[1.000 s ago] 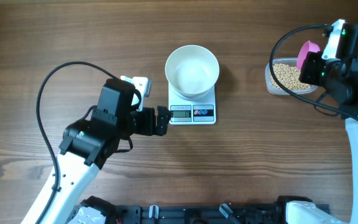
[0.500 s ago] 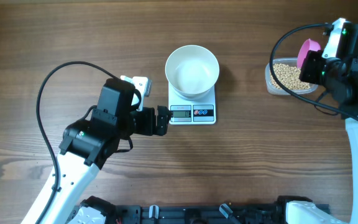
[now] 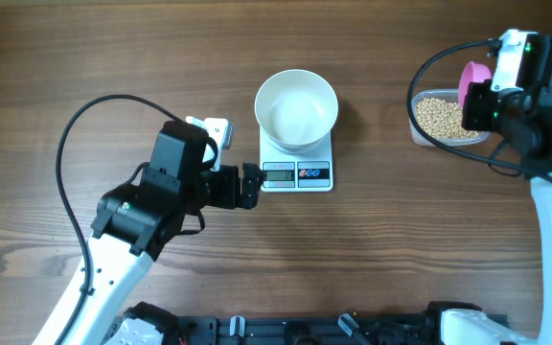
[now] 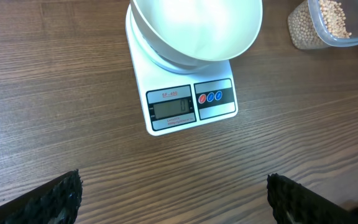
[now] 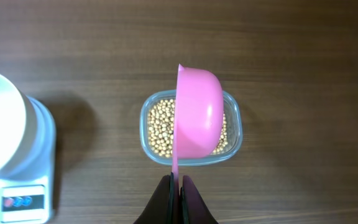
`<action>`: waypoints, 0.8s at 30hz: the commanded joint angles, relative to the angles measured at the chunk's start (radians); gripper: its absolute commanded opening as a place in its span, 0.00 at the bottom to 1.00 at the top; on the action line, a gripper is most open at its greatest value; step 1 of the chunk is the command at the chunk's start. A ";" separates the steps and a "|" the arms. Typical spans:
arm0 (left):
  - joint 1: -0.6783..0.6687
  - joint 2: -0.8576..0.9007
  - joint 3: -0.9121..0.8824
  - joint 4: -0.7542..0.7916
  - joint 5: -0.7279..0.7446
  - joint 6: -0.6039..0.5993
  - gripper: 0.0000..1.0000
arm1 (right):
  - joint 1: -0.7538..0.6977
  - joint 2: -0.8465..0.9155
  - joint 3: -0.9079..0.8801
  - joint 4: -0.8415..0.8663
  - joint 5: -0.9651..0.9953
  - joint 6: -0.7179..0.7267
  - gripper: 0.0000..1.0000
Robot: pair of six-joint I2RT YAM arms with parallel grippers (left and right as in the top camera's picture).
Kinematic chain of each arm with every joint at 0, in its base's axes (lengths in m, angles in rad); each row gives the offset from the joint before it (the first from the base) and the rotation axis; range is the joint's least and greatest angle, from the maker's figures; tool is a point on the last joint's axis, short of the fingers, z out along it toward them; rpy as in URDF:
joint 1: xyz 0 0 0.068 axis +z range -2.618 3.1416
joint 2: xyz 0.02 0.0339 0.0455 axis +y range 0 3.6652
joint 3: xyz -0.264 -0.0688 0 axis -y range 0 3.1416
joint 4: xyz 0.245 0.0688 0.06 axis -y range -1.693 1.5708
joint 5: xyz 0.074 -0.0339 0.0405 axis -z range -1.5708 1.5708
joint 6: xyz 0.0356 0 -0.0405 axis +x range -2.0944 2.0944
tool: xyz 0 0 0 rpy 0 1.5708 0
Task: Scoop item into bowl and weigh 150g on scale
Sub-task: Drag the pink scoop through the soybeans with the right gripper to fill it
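The bowl (image 3: 296, 108) sits on the scale (image 3: 296, 175), centre frame; only the left wrist view shows the scale's red lettering. The left pincer (image 3: 249, 186) is spread; the right pincer (image 5: 176, 186) pinches a pink scoop (image 5: 199, 112) above the beans (image 5: 160, 127), upper right.

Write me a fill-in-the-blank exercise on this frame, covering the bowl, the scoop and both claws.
The round white bowl, resting on the flat white kitchen scale, is ____.
The right claw is shut on the handle of a small plastic scoop coloured ____.
The left claw, near the scale, stands ____.
Missing: empty; pink; open.
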 commanded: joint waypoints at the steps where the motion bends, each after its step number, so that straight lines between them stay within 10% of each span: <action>1: -0.005 -0.003 0.003 0.003 0.018 0.009 1.00 | -0.003 0.070 0.013 0.006 -0.008 -0.106 0.04; 24: -0.005 -0.003 0.003 0.003 0.018 0.009 1.00 | -0.102 0.283 -0.003 0.019 0.001 -0.182 0.04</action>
